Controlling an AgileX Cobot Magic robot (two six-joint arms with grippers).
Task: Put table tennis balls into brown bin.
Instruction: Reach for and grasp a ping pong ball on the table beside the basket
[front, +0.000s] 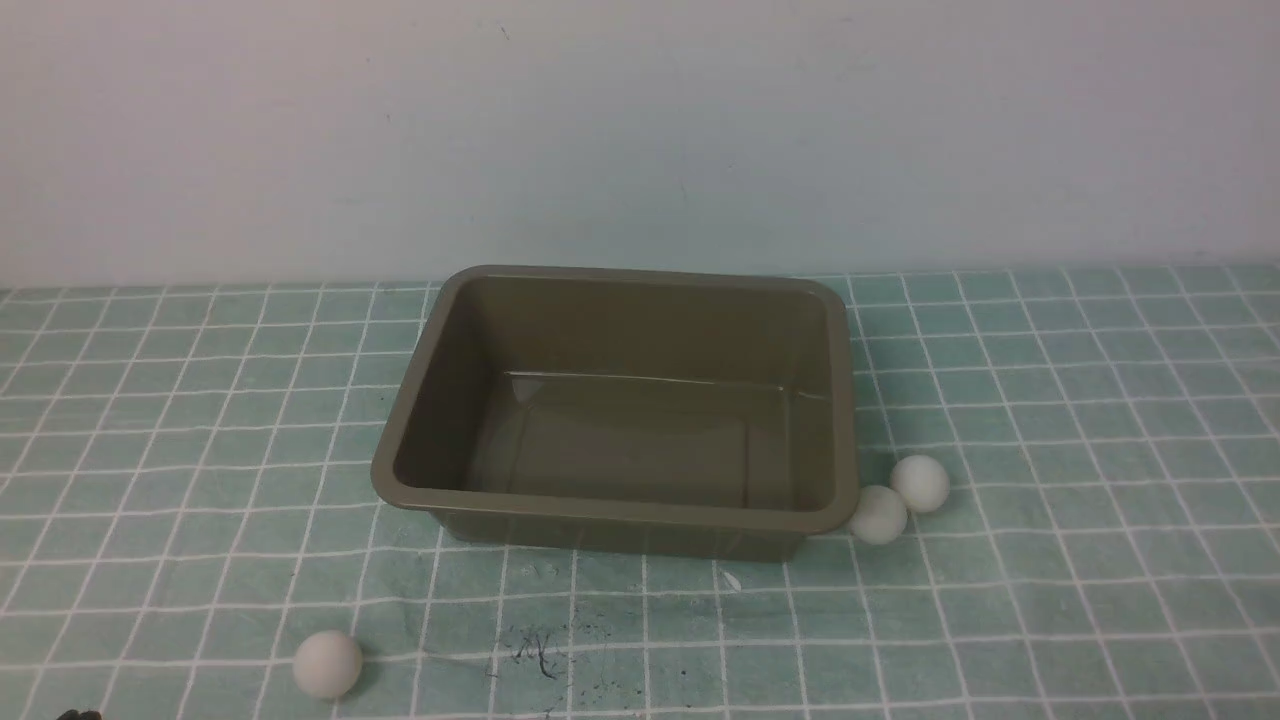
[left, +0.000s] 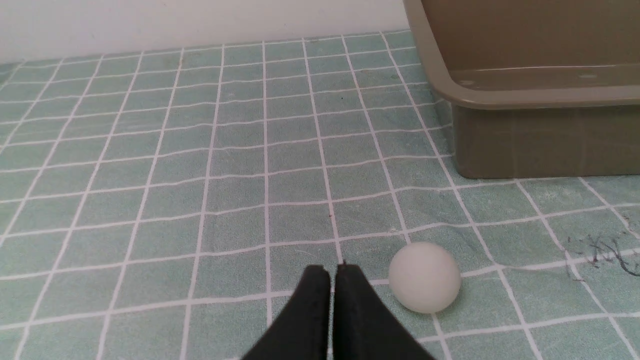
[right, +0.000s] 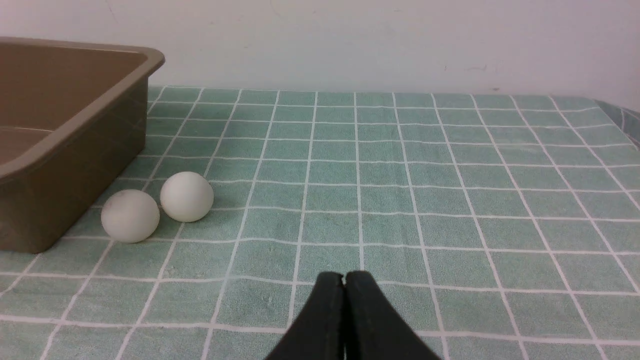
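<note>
Brown bin (left: 530, 135) cropped in both wrist views; left jaws (left: 332, 310) mostly cut off, front view.

No readable text, label, brand, number or sign shows in any view
</note>
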